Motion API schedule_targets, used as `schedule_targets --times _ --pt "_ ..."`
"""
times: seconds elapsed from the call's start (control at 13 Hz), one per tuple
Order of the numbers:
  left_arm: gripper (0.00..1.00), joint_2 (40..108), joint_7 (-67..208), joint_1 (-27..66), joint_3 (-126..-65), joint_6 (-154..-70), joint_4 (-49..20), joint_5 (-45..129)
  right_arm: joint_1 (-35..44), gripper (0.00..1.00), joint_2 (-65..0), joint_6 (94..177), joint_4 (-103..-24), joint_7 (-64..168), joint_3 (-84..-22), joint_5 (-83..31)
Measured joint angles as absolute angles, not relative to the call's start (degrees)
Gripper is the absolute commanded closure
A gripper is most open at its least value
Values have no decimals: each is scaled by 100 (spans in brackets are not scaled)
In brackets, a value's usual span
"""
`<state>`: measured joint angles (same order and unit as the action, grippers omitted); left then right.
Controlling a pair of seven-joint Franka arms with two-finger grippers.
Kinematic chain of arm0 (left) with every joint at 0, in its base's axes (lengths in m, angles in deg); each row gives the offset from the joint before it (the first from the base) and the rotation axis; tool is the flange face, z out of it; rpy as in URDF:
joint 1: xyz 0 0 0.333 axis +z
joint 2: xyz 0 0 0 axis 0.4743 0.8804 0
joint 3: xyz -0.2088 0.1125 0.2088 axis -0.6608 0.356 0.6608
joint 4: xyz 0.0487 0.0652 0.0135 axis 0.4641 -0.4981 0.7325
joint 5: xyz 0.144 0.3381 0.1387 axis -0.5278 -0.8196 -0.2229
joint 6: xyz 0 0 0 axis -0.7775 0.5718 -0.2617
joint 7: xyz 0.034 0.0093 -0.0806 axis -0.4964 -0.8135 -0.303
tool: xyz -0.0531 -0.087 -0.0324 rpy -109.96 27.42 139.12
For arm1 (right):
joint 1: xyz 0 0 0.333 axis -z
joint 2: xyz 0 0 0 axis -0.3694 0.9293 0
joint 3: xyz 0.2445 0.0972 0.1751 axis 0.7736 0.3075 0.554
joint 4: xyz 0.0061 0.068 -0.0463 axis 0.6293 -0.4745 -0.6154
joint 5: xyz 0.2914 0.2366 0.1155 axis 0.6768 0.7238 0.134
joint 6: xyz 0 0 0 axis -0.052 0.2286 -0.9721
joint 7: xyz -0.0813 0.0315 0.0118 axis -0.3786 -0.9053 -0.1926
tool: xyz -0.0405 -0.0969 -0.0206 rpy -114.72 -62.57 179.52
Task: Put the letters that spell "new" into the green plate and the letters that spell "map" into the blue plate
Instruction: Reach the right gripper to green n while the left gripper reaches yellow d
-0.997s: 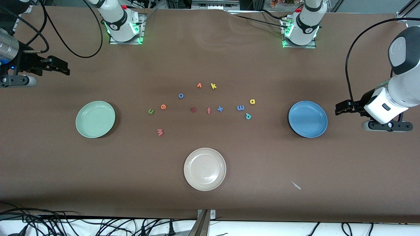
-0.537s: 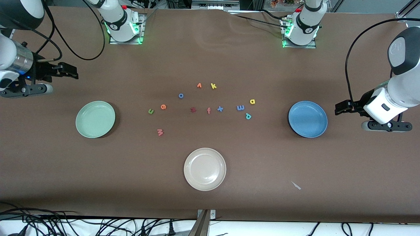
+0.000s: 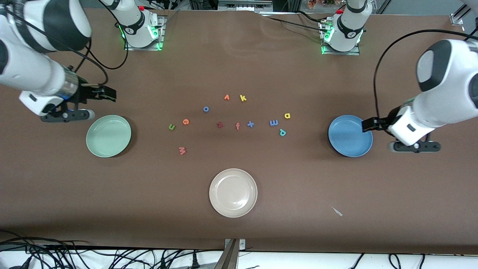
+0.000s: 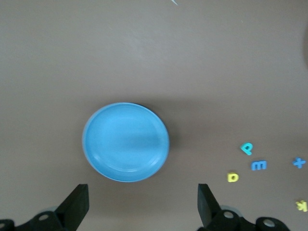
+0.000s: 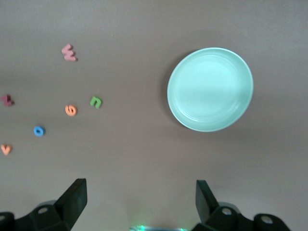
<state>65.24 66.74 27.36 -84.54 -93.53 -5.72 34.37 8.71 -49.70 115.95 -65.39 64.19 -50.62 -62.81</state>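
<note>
Both open end effectors inward: left end effector (image 3: 368,124) over blue plate (image 3: 345,144) edge.

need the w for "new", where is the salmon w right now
In the front view the salmon w lies on the table, nearer the camera than the green n and orange e, between the green plate and the cream plate.

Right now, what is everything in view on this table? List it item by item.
green plate: 1, mint, right arm's end.
blue plate: 1, blue, left arm's end.
cream plate: 1, nearest the front camera.
n, e, w: green, orange, salmon, toward the green plate.
m, a, p: blue, yellow, teal, toward the blue plate.
z, f, x, o, v, k: mid-table.
right tool: open, beside the green plate.
left tool: open, over the blue plate's rim.
</note>
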Motion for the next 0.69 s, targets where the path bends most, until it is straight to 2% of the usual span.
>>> schedule_targets --times 0.23,0.46,0.69 --pt "1 6792 5763 2695 -8982 -9481 -714 3437 662 0 -4952 12386 -7142 7252 -4891 -6281" --pt "1 6956 4704 2666 -9487 -10606 -1520 3437 631 0 -4952 13033 -7616 7692 -4753 -6281" --pt "4 7007 3955 2646 -9810 -11532 -2305 3437 630 0 -4910 14049 -8322 8276 -4612 -6281"
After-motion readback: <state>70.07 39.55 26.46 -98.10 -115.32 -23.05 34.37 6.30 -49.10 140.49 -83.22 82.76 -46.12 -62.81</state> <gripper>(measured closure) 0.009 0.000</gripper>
